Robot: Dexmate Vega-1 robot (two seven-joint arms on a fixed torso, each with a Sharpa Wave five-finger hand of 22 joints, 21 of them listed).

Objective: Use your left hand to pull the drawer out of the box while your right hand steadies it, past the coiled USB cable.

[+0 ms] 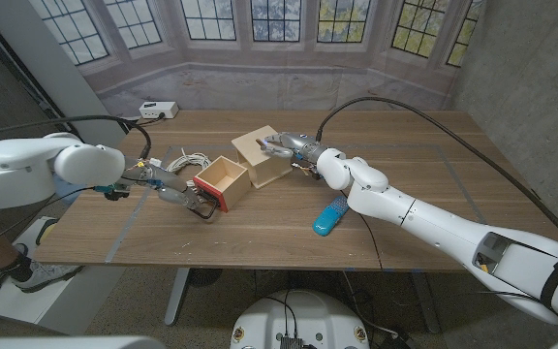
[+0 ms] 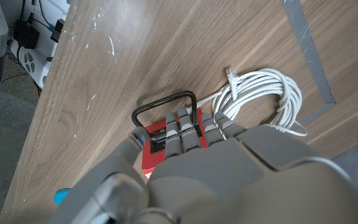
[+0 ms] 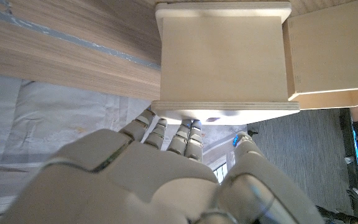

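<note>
At the far left edge of the brown wooden table (image 1: 260, 228) sat a small white box-shaped device (image 1: 157, 110) with cables. Nearer, the robot's white left arm reached in, and its left hand (image 1: 170, 188) gripped the black wire loop handle (image 2: 165, 103) on the red front (image 1: 209, 191) of the light wooden drawer (image 1: 223, 180). In the left wrist view the fingers (image 2: 183, 127) were curled together over the red front, just behind the handle. Just behind that hand lay the coiled white USB cable (image 1: 190, 158), near the drawer but apart from it.

The drawer stood mostly pulled out, open on top, with its rear end still at the mouth of the light wooden box (image 1: 263, 154). The box lay near the middle of the table. The right hand (image 1: 284, 148) rested on top of the box, and in the right wrist view its fingers (image 3: 166, 132) pressed on the box's end, thumb on the other side, so it held the box. Right of the box, nearer the front edge, a small blue oblong object (image 1: 328, 217) lay beside the right arm.
</note>
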